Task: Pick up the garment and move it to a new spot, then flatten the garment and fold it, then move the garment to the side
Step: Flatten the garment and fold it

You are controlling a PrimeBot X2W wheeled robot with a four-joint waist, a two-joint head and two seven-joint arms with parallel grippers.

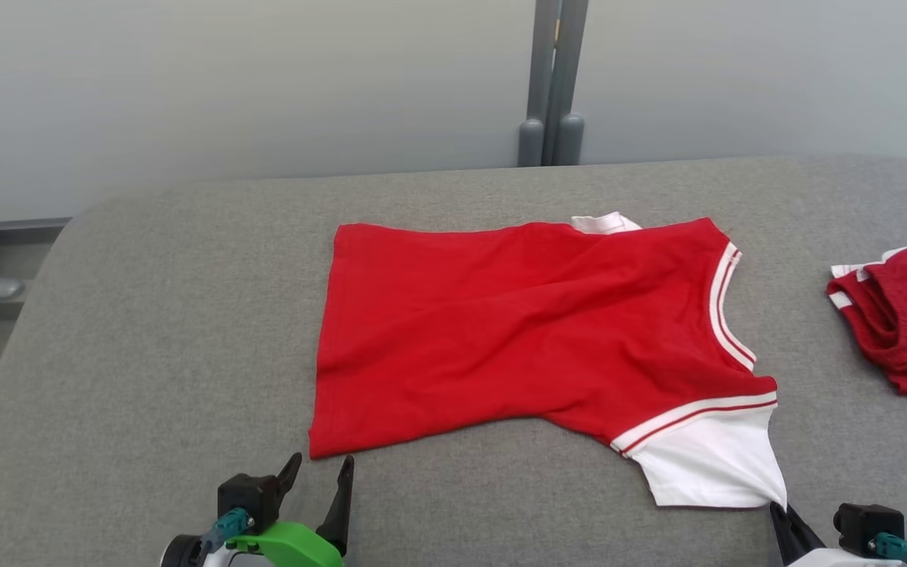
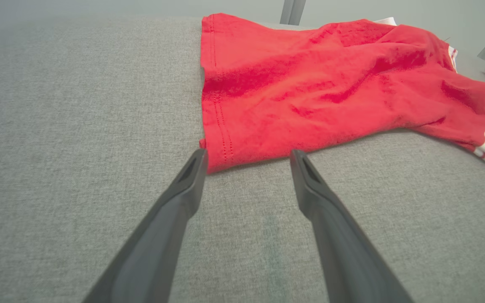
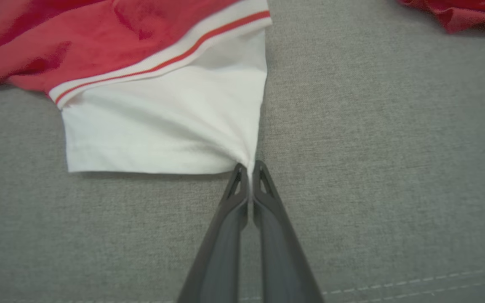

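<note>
Red knit cloth, soft and lightly creased, makes up the garment (image 1: 516, 331), a short-sleeved shirt spread near the middle of the table (image 1: 146, 315); the table's cover is a grey woven fabric with a fine fleck and rounded far corners. The shirt lies sideways; its straight double-stitched hem (image 2: 217, 105) faces the robot's left and its neckline (image 1: 725, 307), edged in white ribbing with thin red lines, faces the right. Shallow folds run slantwise across the body; the near sleeve (image 1: 705, 457) is plain white below a white band with a red stripe, and a scrap of white from the far sleeve (image 1: 603, 223) peeks past the far edge.

A second garment (image 1: 902, 315), darker red with white trim, sits bunched at the table's right edge, well apart from the shirt; a grey post (image 1: 552, 79) stands against the pale wall behind.

The left gripper (image 1: 320, 468) is low over the table at the near left, its two dark tapered fingers spread wide with nothing between them; the tips point at the shirt's near hem corner, one tip right at that corner, though contact cannot be judged. The right gripper (image 3: 249, 166) reaches in from the near right; its fingers are pressed together on the outer corner of the white sleeve, and the cloth there is drawn to a point, with creases fanning back from the pinch.
</note>
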